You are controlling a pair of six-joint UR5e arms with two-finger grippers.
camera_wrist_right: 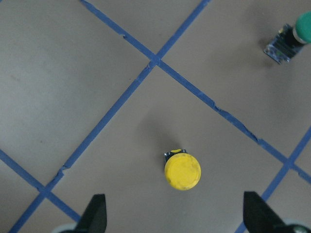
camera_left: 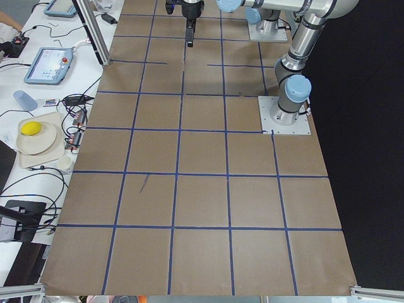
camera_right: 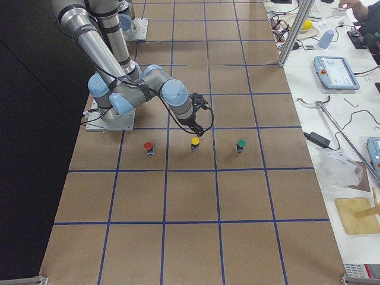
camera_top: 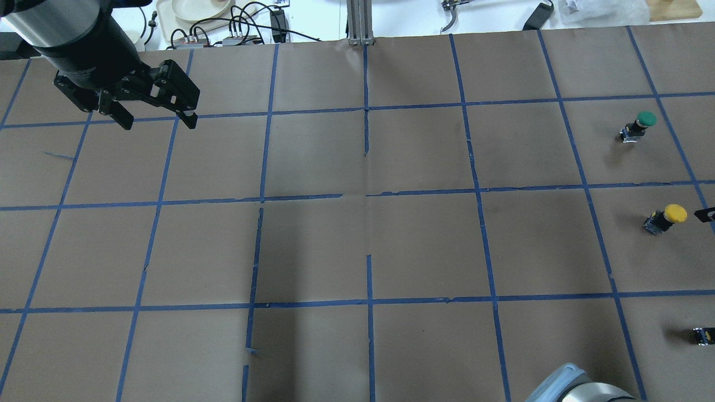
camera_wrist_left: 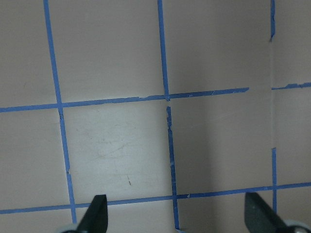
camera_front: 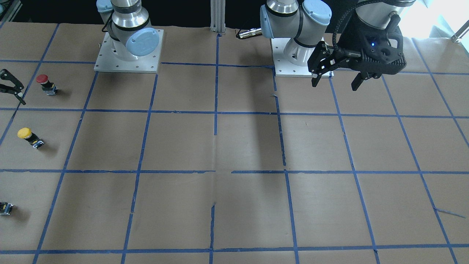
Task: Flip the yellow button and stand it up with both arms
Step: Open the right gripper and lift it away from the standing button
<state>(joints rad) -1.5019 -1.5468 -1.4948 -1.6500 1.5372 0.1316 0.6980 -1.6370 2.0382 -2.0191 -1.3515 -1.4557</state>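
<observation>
The yellow button [camera_wrist_right: 182, 171] stands upright on the brown paper, cap up. It also shows in the overhead view [camera_top: 665, 218], the front view [camera_front: 29, 137] and the right side view [camera_right: 195, 143]. My right gripper [camera_wrist_right: 177, 218] is open and empty, hovering above the button, which lies just ahead of the gap between the fingers. Only a fingertip of the right gripper [camera_top: 705, 214] shows at the overhead view's right edge; in the front view the right gripper [camera_front: 16, 90] is at the far left. My left gripper [camera_top: 159, 124] is open and empty, high over the far left squares, seen also in the front view [camera_front: 335, 84].
A red button [camera_front: 45, 82] stands on the robot's side of the yellow one, and a green button [camera_top: 639, 125] on the far side. The arm bases [camera_front: 128, 51] are at the table's robot edge. Cables and dishes [camera_top: 223, 22] lie beyond the far edge.
</observation>
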